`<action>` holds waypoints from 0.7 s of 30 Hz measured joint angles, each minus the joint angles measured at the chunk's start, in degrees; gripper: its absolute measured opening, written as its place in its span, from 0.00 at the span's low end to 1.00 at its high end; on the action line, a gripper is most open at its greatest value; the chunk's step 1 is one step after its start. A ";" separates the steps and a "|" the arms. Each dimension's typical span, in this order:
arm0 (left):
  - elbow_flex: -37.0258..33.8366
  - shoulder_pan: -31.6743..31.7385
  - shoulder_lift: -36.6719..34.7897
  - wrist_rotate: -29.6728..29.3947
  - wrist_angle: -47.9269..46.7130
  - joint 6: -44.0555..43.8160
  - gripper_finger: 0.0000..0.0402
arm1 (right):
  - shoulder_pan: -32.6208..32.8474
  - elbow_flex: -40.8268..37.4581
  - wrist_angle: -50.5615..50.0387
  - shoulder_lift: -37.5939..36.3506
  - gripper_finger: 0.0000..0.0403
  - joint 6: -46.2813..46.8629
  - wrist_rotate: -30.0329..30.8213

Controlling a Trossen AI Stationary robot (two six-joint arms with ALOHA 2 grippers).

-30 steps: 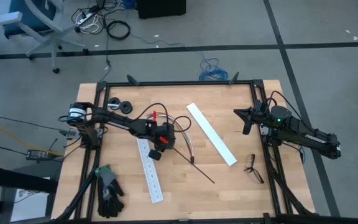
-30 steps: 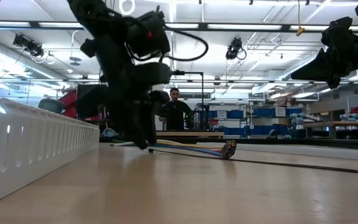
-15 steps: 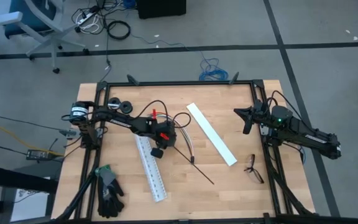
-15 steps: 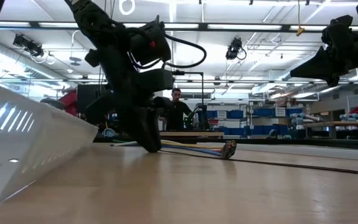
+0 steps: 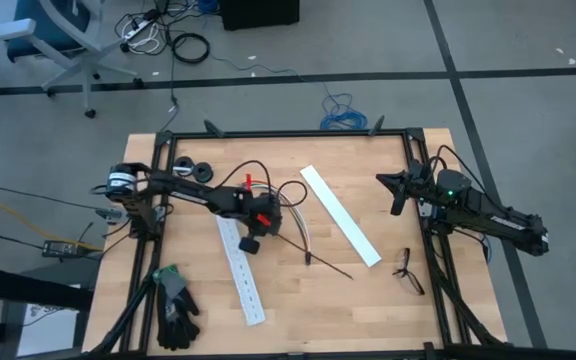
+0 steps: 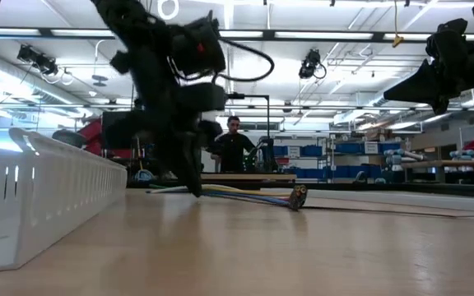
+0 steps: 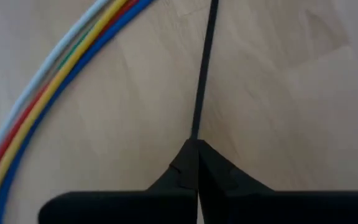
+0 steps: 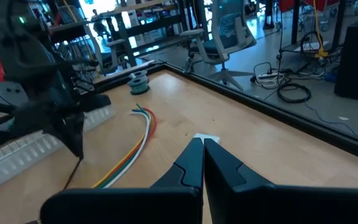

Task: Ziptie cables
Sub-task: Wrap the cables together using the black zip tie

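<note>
Black and thin, the plastic ziptie (image 7: 204, 68) is pinched at one end by the left gripper (image 7: 194, 146) mid-bench beside the multicoloured wire bundle (image 5: 296, 215), and could easily slip free; right gripper (image 8: 202, 152) closed, empty, right edge.

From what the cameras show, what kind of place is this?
Probably a robotics lab or workshop: a wooden table in a dark frame on a grey floor, office chairs, and storage shelving beyond.

A pale wooden table (image 5: 298, 300) in a dark frame carries the cables (image 5: 298, 218) near centre, the ziptie (image 5: 330, 265) toward five o'clock, one slotted and one plain white strip, black gloves (image 5: 176, 308) at seven (green-cuffed), spectacles (image 5: 406, 270) at four.
</note>
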 joint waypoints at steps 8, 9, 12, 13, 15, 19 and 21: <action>4.27 -2.49 -4.24 -3.86 -9.70 -0.79 0.00 | 0.00 0.00 0.11 0.00 0.01 0.00 0.02; 4.30 -2.75 -4.40 -3.80 -9.32 -1.33 0.00 | 0.00 0.00 0.11 0.00 0.01 0.00 0.02; 4.40 -2.82 -4.05 -3.69 -8.34 -1.83 0.01 | 0.00 0.00 0.15 0.00 0.01 0.00 0.01; 4.40 -2.76 -3.65 -3.71 -7.63 -2.19 0.02 | 0.00 0.00 0.17 0.00 0.01 0.00 0.02; 4.40 -2.71 -2.55 -3.72 -6.76 -2.30 0.04 | 0.00 0.00 0.22 0.00 0.01 0.00 0.02; 4.15 -2.78 -0.63 -3.47 -3.77 -1.42 0.10 | 0.00 0.00 0.54 0.00 0.01 0.00 0.02; 3.41 -2.78 0.39 -3.38 -3.04 -1.27 0.15 | 0.00 0.00 0.60 0.00 0.01 0.00 0.02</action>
